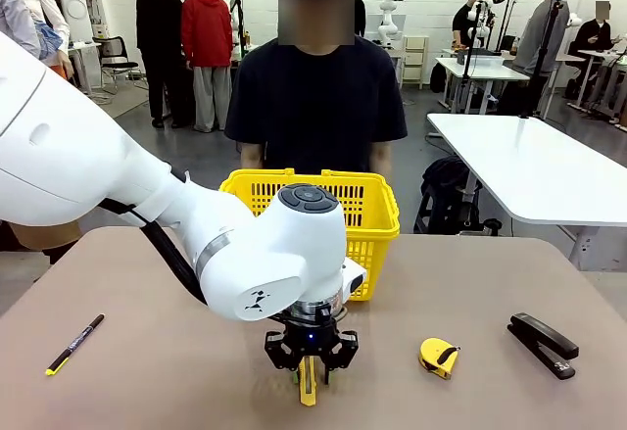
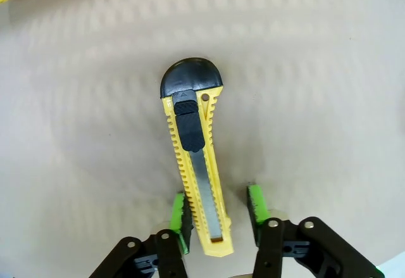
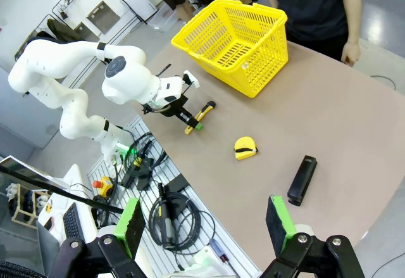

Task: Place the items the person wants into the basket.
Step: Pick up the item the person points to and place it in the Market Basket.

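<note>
White arm point(image 1: 118, 195), black cable, green-padded black jaws

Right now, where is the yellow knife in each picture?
Front view: utility knife low in the middle, under the left gripper.
Left wrist view: middle, pointing up from between the green pads.
Right wrist view: left of middle, beside the white arm.
Shared landmark: yellow basket.

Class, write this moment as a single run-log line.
left gripper: around utility knife on table, gap at one pad | right gripper: open, raised | basket: waiting
</note>
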{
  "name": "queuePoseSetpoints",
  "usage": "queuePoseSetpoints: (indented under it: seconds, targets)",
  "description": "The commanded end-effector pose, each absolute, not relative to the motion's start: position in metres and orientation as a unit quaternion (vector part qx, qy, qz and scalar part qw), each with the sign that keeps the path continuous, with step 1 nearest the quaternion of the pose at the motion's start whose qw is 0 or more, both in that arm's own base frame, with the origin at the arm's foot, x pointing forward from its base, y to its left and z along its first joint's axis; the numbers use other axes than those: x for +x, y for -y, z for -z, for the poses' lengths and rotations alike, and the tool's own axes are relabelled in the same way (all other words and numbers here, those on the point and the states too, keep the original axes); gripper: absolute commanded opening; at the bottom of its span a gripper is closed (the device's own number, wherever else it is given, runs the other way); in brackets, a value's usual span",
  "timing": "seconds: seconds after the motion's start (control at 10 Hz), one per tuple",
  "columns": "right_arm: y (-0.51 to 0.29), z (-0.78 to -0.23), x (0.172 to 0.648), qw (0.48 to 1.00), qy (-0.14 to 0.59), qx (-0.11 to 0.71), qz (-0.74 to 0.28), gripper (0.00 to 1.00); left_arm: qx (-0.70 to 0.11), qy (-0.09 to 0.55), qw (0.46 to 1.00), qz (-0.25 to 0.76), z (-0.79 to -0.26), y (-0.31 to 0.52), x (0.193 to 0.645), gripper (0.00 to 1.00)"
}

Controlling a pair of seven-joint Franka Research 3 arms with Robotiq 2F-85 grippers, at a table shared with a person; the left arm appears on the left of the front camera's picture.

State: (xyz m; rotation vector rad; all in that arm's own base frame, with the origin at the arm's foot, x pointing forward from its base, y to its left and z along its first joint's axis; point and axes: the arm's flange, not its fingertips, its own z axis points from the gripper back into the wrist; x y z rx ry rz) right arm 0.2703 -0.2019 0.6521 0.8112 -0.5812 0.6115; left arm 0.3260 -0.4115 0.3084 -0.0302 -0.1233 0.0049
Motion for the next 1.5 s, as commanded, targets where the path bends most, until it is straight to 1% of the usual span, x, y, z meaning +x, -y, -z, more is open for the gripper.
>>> queuePoseSetpoints:
  seconds: [0.0, 0.1, 0.5, 0.6, 0.7, 0.8, 1.1, 1.2, 1.4]
  targets:
    - [0.202, -0.653, 0.271, 0.831, 0.281, 0.386, -0.287, 1.00, -0.019, 0.078, 0.997, -0.014, -0.299, 0.416, 0.324, 0.08]
    - [0.202, -0.653, 0.271, 0.831, 0.281, 0.386, -0.287, 1.00, -0.019, 0.076, 0.997, -0.013, -0.298, 0.416, 0.324, 0.00]
    - [0.202, -0.653, 0.271, 0.831, 0.281, 0.386, -0.287, 1.00, -0.018, 0.074, 0.997, -0.005, -0.299, 0.417, 0.323, 0.00]
    - [0.202, -0.653, 0.271, 0.831, 0.281, 0.386, -0.287, 1.00, -0.005, 0.053, 0.999, 0.011, -0.307, 0.416, 0.322, 0.00]
    - [0.202, -0.653, 0.271, 0.831, 0.281, 0.386, -0.287, 1.00, 0.003, 0.043, 0.999, 0.024, -0.327, 0.413, 0.320, 0.00]
    - [0.202, -0.653, 0.271, 0.831, 0.281, 0.386, -0.287, 1.00, -0.011, 0.047, 0.998, 0.041, -0.357, 0.406, 0.314, 0.00]
    - [0.202, -0.653, 0.271, 0.831, 0.281, 0.386, -0.287, 1.00, -0.041, 0.055, 0.992, 0.102, -0.465, 0.395, 0.284, 0.00]
    - [0.202, -0.653, 0.271, 0.831, 0.281, 0.386, -0.287, 1.00, -0.042, 0.058, 0.991, 0.112, -0.489, 0.392, 0.278, 0.00]
    - [0.202, -0.653, 0.271, 0.831, 0.281, 0.386, -0.287, 1.00, -0.034, 0.054, 0.991, 0.115, -0.521, 0.392, 0.270, 0.00]
